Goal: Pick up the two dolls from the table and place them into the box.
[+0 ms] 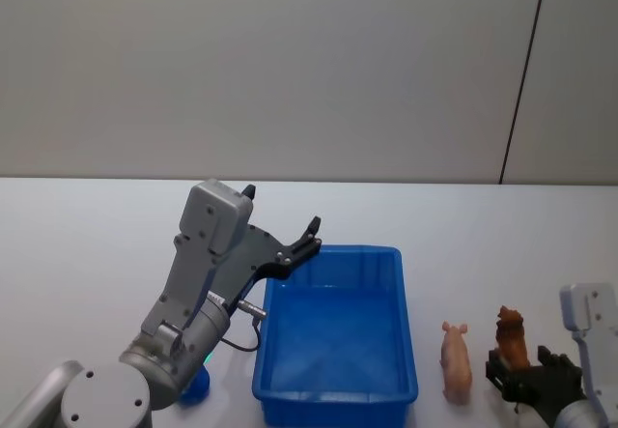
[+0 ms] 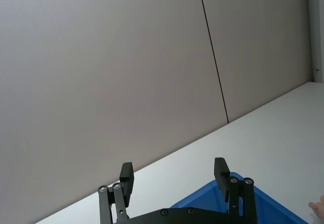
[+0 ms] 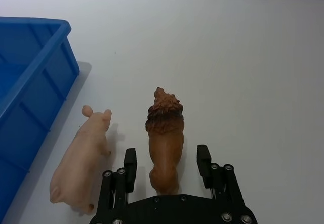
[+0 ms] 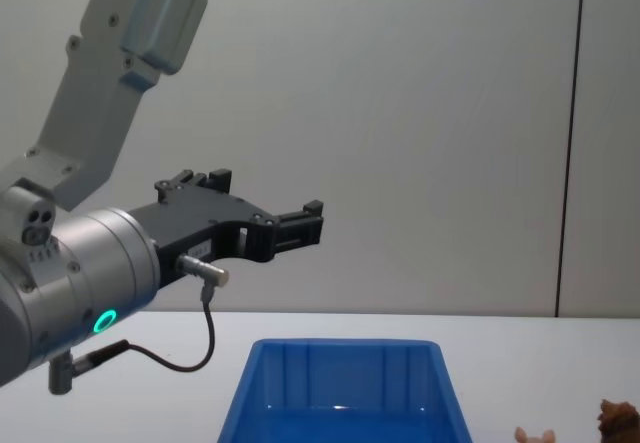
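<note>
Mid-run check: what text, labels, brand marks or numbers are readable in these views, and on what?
No readable text, label, brand or number in any view.
blue box: plain walls and rim, no marking.
pig doll and dog doll: no tag or print.
left gripper and right gripper: bare black fingers, no lettering.
green ring light behind the left gripper: a lamp, no characters.

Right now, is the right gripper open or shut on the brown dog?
Open: fingers of the right gripper straddle the dog with a gap on each side. Left gripper hangs raised near the box.
</note>
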